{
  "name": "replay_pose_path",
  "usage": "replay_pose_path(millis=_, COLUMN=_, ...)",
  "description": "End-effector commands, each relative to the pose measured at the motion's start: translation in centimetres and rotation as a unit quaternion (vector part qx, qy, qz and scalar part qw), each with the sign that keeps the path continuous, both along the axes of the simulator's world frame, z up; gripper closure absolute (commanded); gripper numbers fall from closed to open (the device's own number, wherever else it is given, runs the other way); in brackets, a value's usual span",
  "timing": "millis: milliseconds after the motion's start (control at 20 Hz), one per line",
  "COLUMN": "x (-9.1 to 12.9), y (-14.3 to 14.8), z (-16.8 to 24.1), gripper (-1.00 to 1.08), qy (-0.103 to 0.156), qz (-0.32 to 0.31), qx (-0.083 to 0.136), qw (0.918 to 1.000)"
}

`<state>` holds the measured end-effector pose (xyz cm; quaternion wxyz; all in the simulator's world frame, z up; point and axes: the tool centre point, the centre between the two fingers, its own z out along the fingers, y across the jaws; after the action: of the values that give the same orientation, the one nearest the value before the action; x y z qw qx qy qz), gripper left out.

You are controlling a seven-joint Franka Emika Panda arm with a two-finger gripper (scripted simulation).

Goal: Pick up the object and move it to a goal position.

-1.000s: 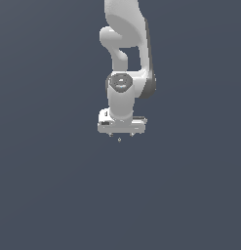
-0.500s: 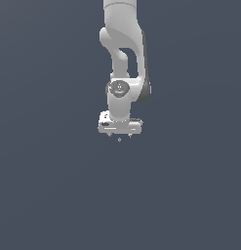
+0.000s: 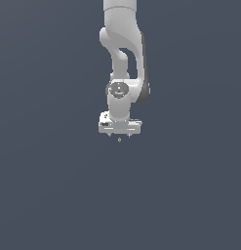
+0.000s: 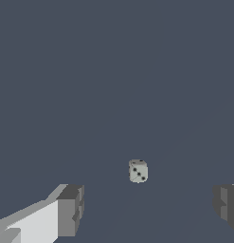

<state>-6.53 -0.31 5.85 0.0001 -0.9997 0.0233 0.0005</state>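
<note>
While the arm's upper links have shifted slightly over the last second in the exterior view, with the wrist joint settling lower and the elbow swinging toward the exterior view's left, the tool (image 3: 119,134) hangs at about the same height as before, and the object (image 3: 119,139) remains a pale speck just beneath it, apart from the fingertips. That suggests the arm is lining up over the object rather than descending, so the grasp has not begun and the carry to the goal is still ahead. No goal marker can be made out in this view, and whether the fingers are spread is too small to judge here. The wrist view supplies what is missing: the object (image 4: 138,171) reads as a small pale die with dark pips, resting on the dark worktop (image 4: 113,71), and the two fingers (image 4: 71,210) stand wide apart on either side of it, touching nothing, so the tool (image 4: 149,206) is open and empty.
</note>
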Motion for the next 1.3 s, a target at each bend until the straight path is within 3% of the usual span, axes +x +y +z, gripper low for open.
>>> replay_pose_path(millis=0, x=0.0, y=0.0, z=-0.4, gripper=-0.92, qy=0.000, qz=0.000, qx=0.000, qw=1.0000)
replay_pose_path(millis=750, x=-0.1, y=0.0, z=-5.0, gripper=-0.92, qy=0.000, qz=0.000, qx=0.000, qw=1.0000)
replay_pose_path(millis=800, x=-0.1, y=0.0, z=-5.0, gripper=1.08, qy=0.000, qz=0.000, qx=0.000, qw=1.0000)
replay_pose_path(millis=1250, x=-0.1, y=0.0, z=-5.0, gripper=1.08, qy=0.000, qz=0.000, qx=0.000, qw=1.0000)
